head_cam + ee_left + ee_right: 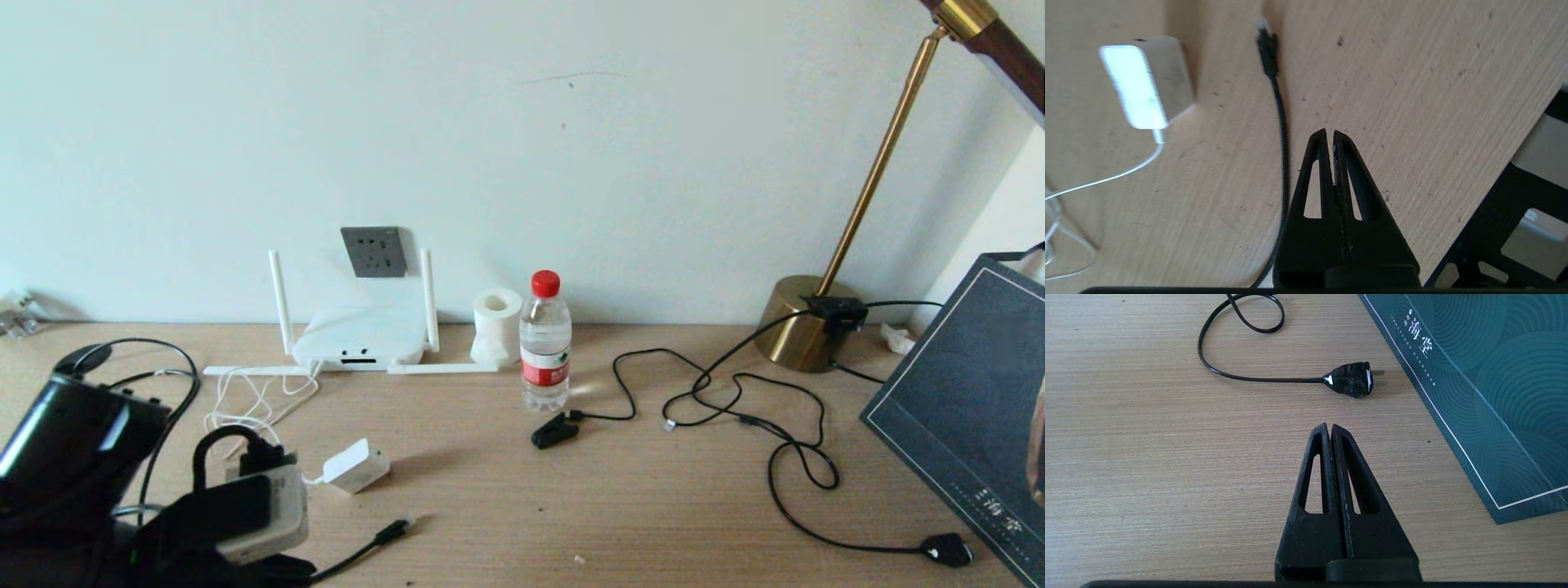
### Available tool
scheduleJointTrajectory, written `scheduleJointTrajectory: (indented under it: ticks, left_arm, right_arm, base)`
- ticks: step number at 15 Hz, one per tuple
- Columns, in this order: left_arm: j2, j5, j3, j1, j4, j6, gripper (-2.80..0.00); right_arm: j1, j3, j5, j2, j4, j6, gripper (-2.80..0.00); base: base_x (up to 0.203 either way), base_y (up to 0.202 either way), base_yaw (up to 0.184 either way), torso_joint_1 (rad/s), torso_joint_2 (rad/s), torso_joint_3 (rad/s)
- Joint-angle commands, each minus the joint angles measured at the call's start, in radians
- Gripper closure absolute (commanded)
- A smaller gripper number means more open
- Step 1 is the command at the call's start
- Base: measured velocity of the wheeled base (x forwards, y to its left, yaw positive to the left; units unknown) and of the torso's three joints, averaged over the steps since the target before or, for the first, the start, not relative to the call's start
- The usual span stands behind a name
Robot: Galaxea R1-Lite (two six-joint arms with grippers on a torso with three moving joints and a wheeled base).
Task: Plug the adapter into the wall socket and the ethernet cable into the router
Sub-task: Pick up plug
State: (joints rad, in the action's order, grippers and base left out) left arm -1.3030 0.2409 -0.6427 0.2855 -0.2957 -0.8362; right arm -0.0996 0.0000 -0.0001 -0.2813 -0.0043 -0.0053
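Head view: adapter (356,465) lies on the counter (620,490) near-left, ethernet cable (392,532) just nearer — router (359,341) under the wall socket (374,251). Left tool (1330,134) clenched, empty; right tool (1327,428) clenched too.

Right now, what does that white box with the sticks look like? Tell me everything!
The router is a flat, rounded white box, plastic by the look, lying on the wooden desk against the wall, just below the grey socket. Two white sticks stand up at its sides; two more lie flat on the desk. A dark slot shows in front. A thin white cord runs from it.
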Motion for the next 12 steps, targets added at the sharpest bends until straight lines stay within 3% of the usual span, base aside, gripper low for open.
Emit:
scheduleJointTrajectory:
  ticks: [1,8,9,12]
  left_arm:
    - [-0.023,0.002,0.001,-0.001,-0.003,-0.016,0.00]
    - [-0.049,0.003,-0.034,-0.057,-0.010,-0.044,0.00]
    - [-0.072,0.003,-0.057,-0.061,-0.010,-0.044,-2.80]
    - [-0.166,0.008,-0.160,-0.073,-0.001,-0.044,-2.80]
  right_arm:
    - [0.000,0.000,0.000,-0.001,0.000,-0.001,0.00]
    - [0.000,0.000,0.000,-0.001,0.000,-0.001,0.00]
    - [0.000,0.000,0.000,-0.001,0.000,-0.001,0.00]
    - [0.000,0.000,0.000,-0.001,0.000,-0.001,0.00]
  base:
    - [0.000,0.000,0.000,0.000,0.00,0.000]
    - [0.000,0.000,0.000,0.000,0.00,0.000]
    - [0.000,0.000,0.000,0.000,0.00,0.000]
    - [0.000,0.000,0.000,0.000,0.00,0.000]
